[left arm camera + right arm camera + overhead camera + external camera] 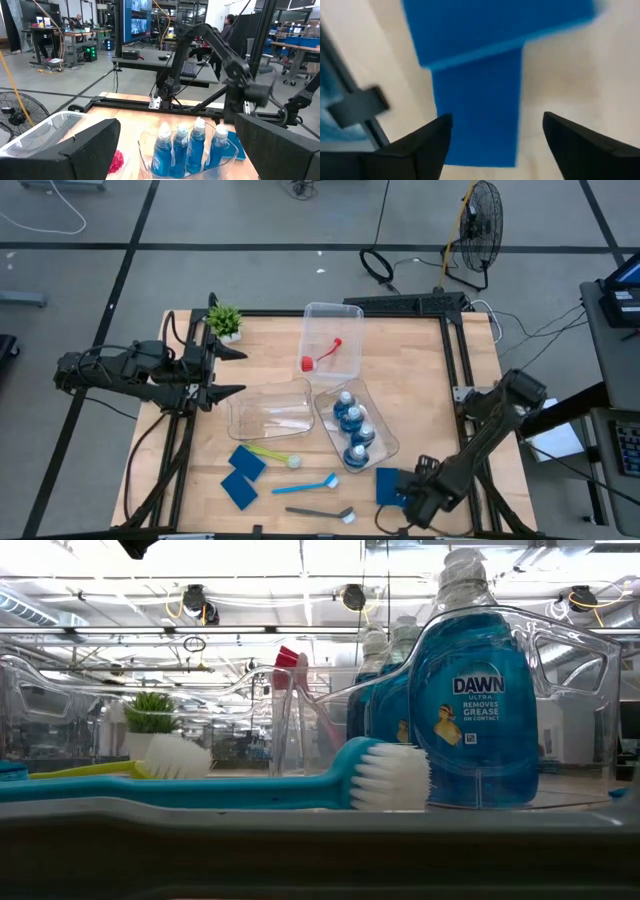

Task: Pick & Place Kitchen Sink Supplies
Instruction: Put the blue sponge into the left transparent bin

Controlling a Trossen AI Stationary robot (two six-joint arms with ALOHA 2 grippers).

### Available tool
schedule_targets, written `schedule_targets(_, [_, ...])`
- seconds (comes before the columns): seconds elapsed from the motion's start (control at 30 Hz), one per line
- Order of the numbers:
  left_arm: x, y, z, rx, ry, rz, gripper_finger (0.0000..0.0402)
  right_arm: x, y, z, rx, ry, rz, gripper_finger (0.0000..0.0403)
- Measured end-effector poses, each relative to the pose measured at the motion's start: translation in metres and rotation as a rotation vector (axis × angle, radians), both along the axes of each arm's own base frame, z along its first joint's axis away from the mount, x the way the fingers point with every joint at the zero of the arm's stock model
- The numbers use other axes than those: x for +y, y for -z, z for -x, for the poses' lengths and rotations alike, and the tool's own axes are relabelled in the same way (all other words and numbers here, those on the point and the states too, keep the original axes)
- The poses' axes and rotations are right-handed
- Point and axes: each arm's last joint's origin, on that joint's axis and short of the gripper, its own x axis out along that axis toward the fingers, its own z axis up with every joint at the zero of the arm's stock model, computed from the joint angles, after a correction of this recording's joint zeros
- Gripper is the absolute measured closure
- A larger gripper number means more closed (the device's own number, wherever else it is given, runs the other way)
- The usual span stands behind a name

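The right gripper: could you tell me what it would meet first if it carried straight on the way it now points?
Most likely the blue sponges. The right gripper hangs open just over them near the table's front right corner, jaws either side of the lower sponge. How far off it is cannot be told.

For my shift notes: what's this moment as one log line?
right gripper: fingers open, over blue sponges | left gripper: open, waiting by plant
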Motion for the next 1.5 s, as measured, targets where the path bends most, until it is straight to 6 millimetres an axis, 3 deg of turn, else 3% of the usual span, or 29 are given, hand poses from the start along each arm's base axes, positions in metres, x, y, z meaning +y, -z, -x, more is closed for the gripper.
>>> schedule_targets(0.1, [0.000, 0.000, 0.000, 0.000, 0.000, 0.000, 0.0005, 0.004, 0.014, -0.002, 0.070, 0.017, -0.004, 0.0076])
schedule_targets(0.23, [0.000, 0.000, 0.000, 0.000, 0.000, 0.000, 0.0005, 0.009, 0.019, -0.006, 0.047, 0.031, -0.033, 0.0048])
schedule_targets(0.67, [0.000, 0.000, 0.000, 0.000, 0.000, 0.000, 0.0005, 0.025, 0.007, -0.021, -0.133, 0.131, -0.240, 0.0033])
schedule_targets(1.13, [0.000, 0.000, 0.000, 0.000, 0.001, 0.000, 0.0005, -0.010, 0.057, 0.005, -0.049, 0.292, -0.106, 0.0034])
schedule_targets(1.4, [0.000, 0.000, 0.000, 0.000, 0.000, 0.000, 0.0005, -0.020, 0.066, 0.008, 0.003, 0.321, -0.126, 0.0055])
schedule_targets(1.5, [0.000, 0.000, 0.000, 0.000, 0.000, 0.000, 0.0005, -0.015, 0.063, 0.004, -0.073, 0.219, -0.187, 0.0062])
